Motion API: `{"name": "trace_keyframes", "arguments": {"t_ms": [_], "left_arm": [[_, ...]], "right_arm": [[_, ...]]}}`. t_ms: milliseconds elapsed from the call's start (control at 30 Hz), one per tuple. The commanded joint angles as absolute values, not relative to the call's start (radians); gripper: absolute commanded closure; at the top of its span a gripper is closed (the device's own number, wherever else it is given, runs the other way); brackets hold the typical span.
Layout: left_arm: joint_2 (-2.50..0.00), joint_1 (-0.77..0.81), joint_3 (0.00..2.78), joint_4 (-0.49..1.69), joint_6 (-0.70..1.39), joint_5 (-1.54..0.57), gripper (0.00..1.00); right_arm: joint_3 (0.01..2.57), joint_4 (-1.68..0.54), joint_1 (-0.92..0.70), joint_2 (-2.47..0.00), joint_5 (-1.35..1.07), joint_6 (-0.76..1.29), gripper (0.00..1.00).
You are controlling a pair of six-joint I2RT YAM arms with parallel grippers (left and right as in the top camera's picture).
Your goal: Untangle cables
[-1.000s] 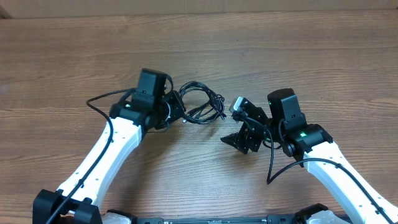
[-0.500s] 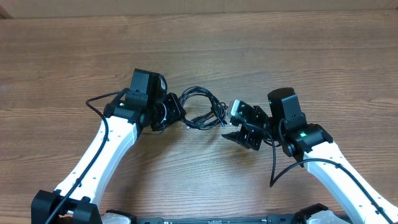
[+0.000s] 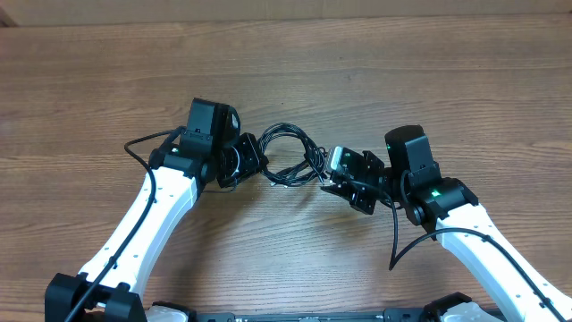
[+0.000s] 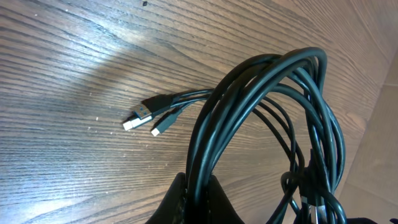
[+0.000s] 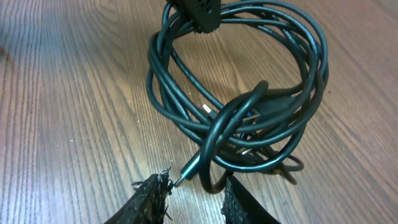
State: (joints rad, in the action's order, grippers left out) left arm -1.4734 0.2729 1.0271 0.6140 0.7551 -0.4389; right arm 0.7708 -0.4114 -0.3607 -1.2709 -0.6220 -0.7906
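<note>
Black cables (image 3: 290, 156): one coiled bundle of thin cords, looped over itself, held above the surface between my two arms and closer to my left one.
Loops: in my left wrist view the cables (image 4: 267, 118) arch up in several side-by-side strands and crowd together at the lower right.
Plugs (image 4: 142, 122): two ends stick out of the coil side by side, one broad and flat, one small, both hanging above the wood.
Knot: in my right wrist view the cables (image 5: 249, 93) have one strand hooked round the others near the coil's lower edge.
Loose end (image 5: 186, 171): it points out of the coil toward my right fingers, its tip just ahead of them.
Left pincer (image 3: 250, 161): pinching the coil's left side, strands running down between its fingers (image 4: 177, 199).
Right pincer (image 5: 196, 190): partly open, at the coil's right edge, gripping nothing.
Surface (image 3: 402, 72): brown wood grain.
</note>
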Motion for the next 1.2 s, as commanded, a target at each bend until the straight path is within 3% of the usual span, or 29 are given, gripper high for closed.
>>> {"name": "trace_keyframes", "arguments": {"t_ms": [0,367,767,1167], "left_arm": [[-1.46,0.27,1.037,0.608,0.737,-0.491,0.96],[-1.46,0.27,1.037,0.593,0.748,-0.522,0.96],[-1.46,0.27,1.037,0.594,0.744,-0.514,0.96],[-1.46,0.271,1.037,0.593,0.744,-0.514,0.96]], "right_arm": [[0.797,-0.393,-0.359,-1.271,-0.631,-0.802,0.7],[0.797,-0.39,-0.359,-1.271,-0.631,-0.802,0.75],[0.797,-0.389,-0.359,-1.271,-0.631,-0.802,0.96],[0.797,-0.268,-0.359,-1.271,-0.63,-0.609,0.96]]}}
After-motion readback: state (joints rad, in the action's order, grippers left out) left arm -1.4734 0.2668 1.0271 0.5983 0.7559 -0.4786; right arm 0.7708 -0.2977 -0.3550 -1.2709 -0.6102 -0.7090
